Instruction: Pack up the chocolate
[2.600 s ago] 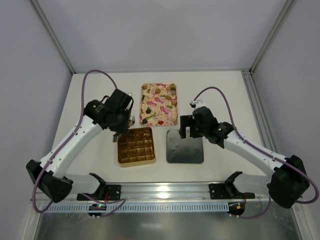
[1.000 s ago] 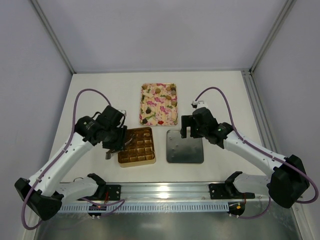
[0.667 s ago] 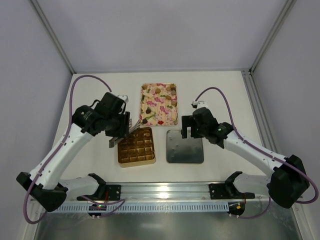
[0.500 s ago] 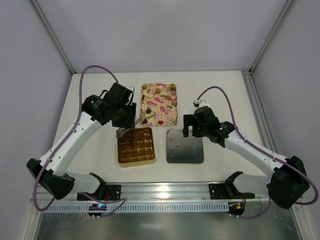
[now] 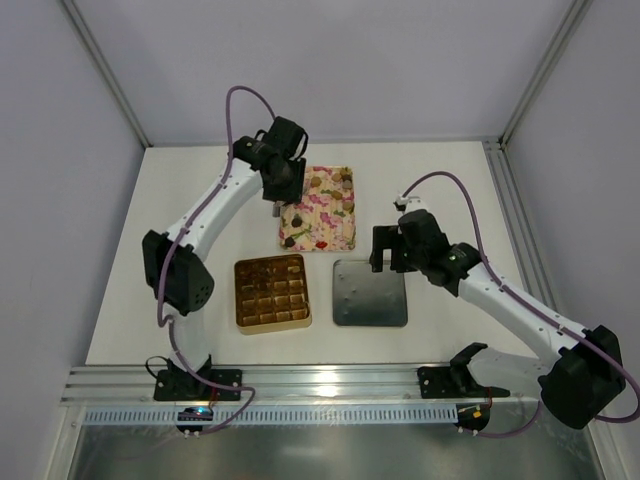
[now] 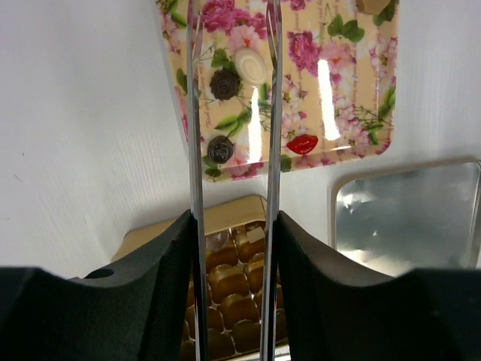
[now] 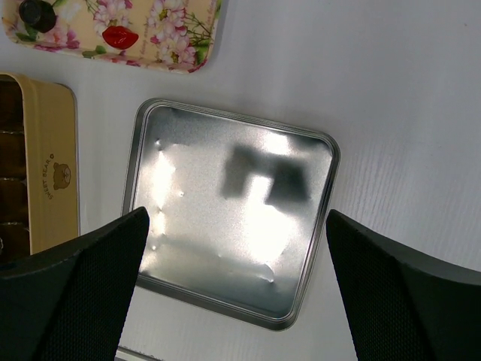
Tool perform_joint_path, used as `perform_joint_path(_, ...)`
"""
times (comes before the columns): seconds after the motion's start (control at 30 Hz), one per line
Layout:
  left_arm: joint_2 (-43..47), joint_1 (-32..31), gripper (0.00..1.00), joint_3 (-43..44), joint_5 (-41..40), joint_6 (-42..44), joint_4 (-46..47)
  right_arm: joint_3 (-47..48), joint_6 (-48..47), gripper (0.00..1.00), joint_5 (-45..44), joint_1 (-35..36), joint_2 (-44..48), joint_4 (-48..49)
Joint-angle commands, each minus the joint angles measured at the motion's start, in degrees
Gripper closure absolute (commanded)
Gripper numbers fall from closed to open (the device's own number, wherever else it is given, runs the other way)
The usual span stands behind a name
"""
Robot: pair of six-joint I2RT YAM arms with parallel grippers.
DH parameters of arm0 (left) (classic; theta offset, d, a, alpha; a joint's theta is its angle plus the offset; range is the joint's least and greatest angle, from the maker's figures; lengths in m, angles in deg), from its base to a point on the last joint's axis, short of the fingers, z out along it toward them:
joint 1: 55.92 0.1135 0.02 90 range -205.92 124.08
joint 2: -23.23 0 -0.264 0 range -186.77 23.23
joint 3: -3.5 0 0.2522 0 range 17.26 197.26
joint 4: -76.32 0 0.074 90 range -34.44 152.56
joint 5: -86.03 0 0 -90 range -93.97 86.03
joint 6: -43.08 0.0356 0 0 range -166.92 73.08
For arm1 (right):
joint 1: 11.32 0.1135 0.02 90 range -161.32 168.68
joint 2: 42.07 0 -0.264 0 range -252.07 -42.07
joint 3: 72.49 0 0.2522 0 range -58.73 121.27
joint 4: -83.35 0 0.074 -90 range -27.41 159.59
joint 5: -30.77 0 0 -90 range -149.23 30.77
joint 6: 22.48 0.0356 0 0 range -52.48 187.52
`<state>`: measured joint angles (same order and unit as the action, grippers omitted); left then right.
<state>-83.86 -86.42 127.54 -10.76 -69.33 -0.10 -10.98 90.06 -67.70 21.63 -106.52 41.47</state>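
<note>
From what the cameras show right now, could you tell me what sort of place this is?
Probably a lab test cell for robot work, not a kitchen or shop: plain grey wall panels in metal frame posts enclose a white table, with an aluminium rail at its near edge.

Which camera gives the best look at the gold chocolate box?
Top external: the gold box sits whole and unobstructed, its grid of compartments showing. Left wrist shows only part of it, low in frame, crossed by the left gripper's fingers. Right wrist catches just one gold side with a bear mark.
</note>
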Motion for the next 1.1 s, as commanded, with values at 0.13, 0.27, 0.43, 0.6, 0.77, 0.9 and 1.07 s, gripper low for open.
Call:
perform_joint_path(0.13,-12.4,2.6,0.55,14.8,-2.4,3.1,2.5,3.5,-2.1,0.00,0.6,-1.0,1.6,-1.1)
perform_joint_path(0.27,-16.1,3.4,0.55,17.2,-1.5,3.6,3.3,3.8,-2.7,0.00,1.1,-1.5,1.4,-1.1)
perform_joint_path(0.43,-17.8,3.7,0.55,16.2,-0.2,5.1,5.3,3.7,-2.9,0.00,1.9,-1.9,0.6,-0.8)
perform_joint_path(0.6,-18.2,3.7,0.56,14.4,0.9,5.6,6.9,3.3,-2.9,0.00,2.2,-2.0,0.2,-0.4)
perform_joint_path(0.77,-17.9,3.7,0.56,13.4,1.5,5.5,7.4,3.0,-2.6,0.00,2.3,-2.0,-0.2,0.1)
perform_joint_path(0.9,-18.4,3.7,0.57,13.3,1.3,5.5,7.1,2.9,-2.4,0.00,2.7,-2.0,-0.3,0.2)
perform_joint_path(1.07,-19.2,3.7,0.56,13.3,1.5,5.5,6.8,2.7,-2.4,0.00,2.5,-2.0,0.0,-0.1)
